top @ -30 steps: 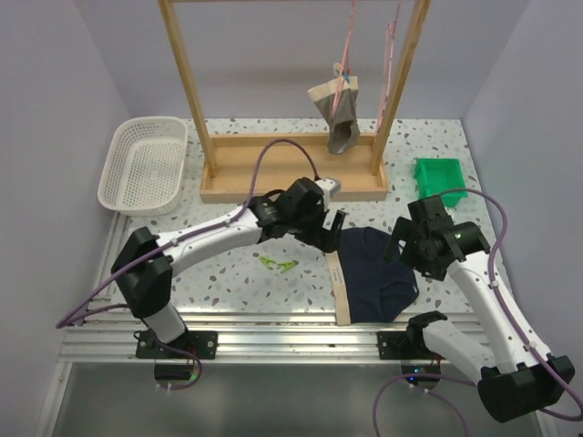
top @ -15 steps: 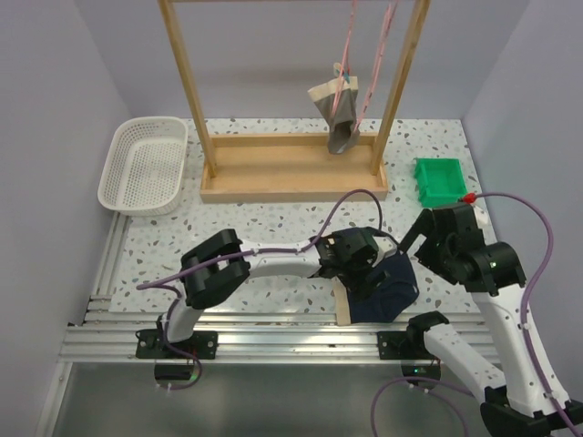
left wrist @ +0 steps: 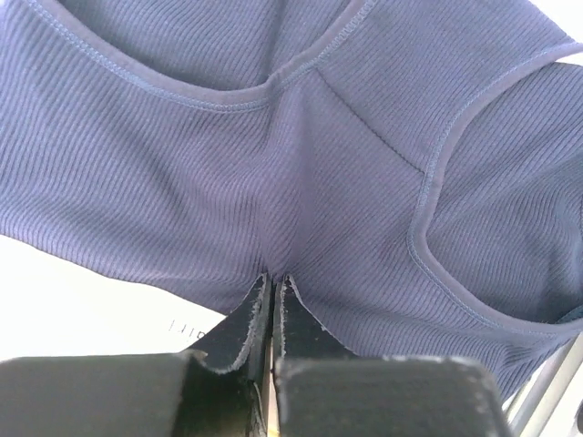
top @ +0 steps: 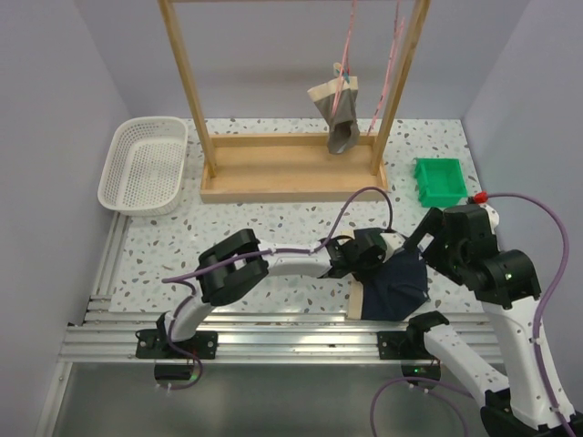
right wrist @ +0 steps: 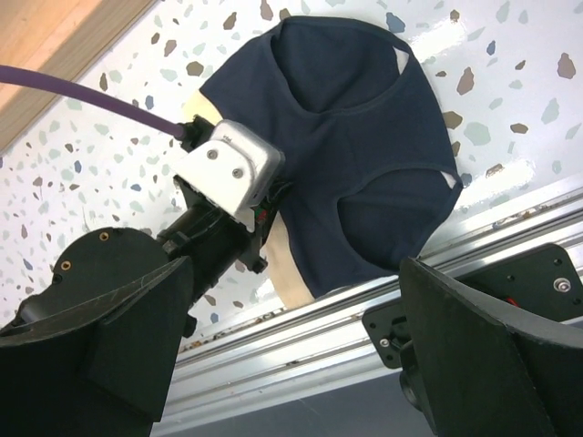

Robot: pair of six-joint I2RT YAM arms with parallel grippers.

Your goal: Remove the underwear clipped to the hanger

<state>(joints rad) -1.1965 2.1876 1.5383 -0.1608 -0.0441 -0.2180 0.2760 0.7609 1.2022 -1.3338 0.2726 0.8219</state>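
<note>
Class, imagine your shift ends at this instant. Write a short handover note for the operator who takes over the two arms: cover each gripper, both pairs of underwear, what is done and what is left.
Left gripper: shut, pinching the navy briefs near the waistband.
Right gripper: open, holding nothing, hovering over the same pair.
Navy briefs: off the hanger, lying on the table near its front edge.
Grey briefs: clipped to the pink hanger on the wooden rack.
Done: one pair removed.
Left: unclip the grey pair.
</note>
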